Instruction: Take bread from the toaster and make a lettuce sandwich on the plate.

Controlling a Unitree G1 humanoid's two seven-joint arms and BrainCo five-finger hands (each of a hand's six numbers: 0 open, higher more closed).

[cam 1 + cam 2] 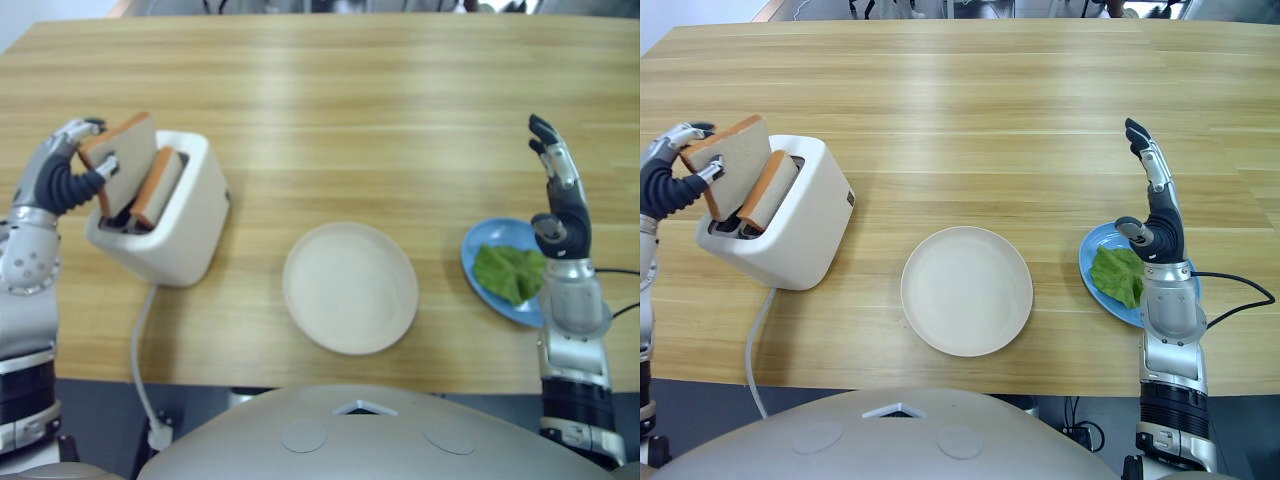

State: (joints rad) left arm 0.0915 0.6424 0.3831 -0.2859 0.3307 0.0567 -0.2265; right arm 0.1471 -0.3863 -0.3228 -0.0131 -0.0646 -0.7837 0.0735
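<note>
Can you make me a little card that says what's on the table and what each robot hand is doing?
left hand: gripping one bread slice, tilted, at the toaster slot
other slice: sitting in the toaster
toaster: white, on the table, left side
plate: round, cream, middle, nothing on it
lettuce: on the blue dish, right side
right hand: open, upright, by the blue dish

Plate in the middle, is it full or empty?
Empty. The plate shows only bare cream surface; the bread is at the toaster, and the lettuce lies on the blue dish.
</note>
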